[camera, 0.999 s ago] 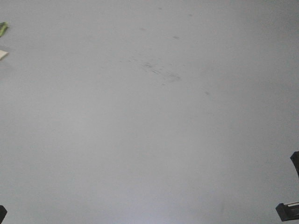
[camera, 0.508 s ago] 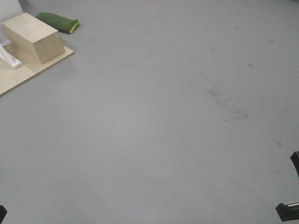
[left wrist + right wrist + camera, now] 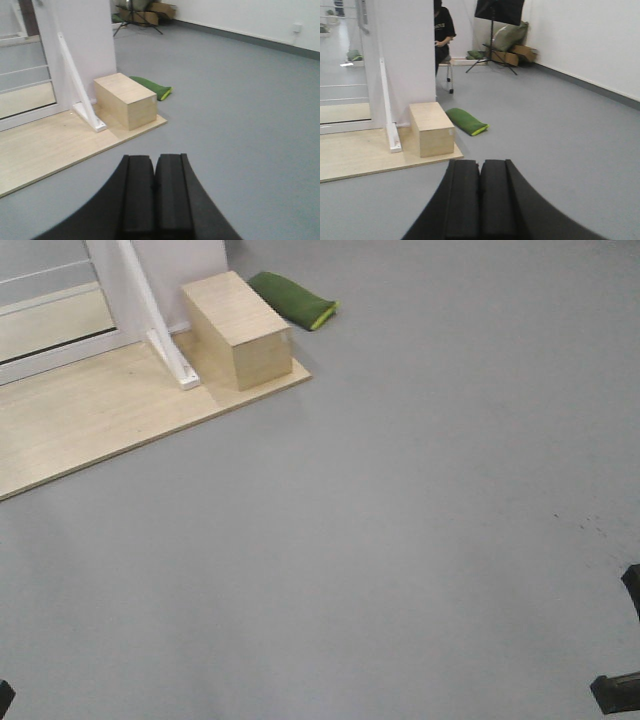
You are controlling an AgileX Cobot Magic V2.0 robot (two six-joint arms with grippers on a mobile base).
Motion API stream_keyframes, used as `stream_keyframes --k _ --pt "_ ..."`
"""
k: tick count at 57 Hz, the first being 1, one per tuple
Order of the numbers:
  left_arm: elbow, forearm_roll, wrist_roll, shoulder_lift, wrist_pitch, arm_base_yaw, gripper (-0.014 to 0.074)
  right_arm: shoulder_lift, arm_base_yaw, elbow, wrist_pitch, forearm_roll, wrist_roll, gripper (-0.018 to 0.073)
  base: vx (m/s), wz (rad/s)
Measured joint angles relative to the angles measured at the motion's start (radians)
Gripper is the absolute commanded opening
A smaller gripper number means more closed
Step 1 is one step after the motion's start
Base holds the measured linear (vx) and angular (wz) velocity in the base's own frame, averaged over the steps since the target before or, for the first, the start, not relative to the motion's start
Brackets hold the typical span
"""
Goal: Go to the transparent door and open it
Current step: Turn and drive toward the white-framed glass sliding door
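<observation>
The transparent door [image 3: 342, 65] stands at the far left, clear glass in a white frame with thin white horizontal bars. A curved grey handle [image 3: 364, 17] shows near its right edge. The left wrist view catches its lower glass [image 3: 25, 85], and the front view only its bottom strip [image 3: 50, 320]. My left gripper [image 3: 154, 157] is shut with nothing in it, high over the grey floor. My right gripper [image 3: 480, 161] is shut and empty too. Both are well short of the door.
A light wooden platform [image 3: 90, 430] lies before the door. On it stand a white post with a slanted brace [image 3: 160, 335] and a wooden box [image 3: 238, 330]. A green bag [image 3: 292, 300] lies behind the box. A seated person [image 3: 442, 30], a black stand [image 3: 497, 12] and bags are at the back.
The front view has swung across the floor. The platform, box and green bag came in from the left edge and now sit at upper left, with the post and glass showing.
</observation>
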State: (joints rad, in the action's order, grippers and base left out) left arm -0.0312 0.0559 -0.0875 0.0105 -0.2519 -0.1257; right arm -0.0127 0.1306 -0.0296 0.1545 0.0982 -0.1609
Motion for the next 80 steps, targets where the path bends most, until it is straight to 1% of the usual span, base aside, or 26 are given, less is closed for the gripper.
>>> stream_keyframes --k 22,37,54,80 --pt "0.000 0.000 0.000 0.000 0.000 0.000 -0.0006 0.000 0.000 0.000 0.000 0.000 0.000 -0.0001 0.55 0.63" --pt "0.000 0.000 0.000 0.000 0.000 0.000 -0.0006 0.000 0.000 0.000 0.000 0.000 0.000 -0.0001 0.54 0.45" --pt "0.000 0.000 0.000 0.000 0.000 0.000 -0.0006 0.000 0.000 0.000 0.000 0.000 0.000 -0.0001 0.56 0.18" --pt "0.000 0.000 0.000 0.000 0.000 0.000 -0.0006 0.000 0.000 0.000 0.000 0.000 0.000 -0.0001 0.56 0.04"
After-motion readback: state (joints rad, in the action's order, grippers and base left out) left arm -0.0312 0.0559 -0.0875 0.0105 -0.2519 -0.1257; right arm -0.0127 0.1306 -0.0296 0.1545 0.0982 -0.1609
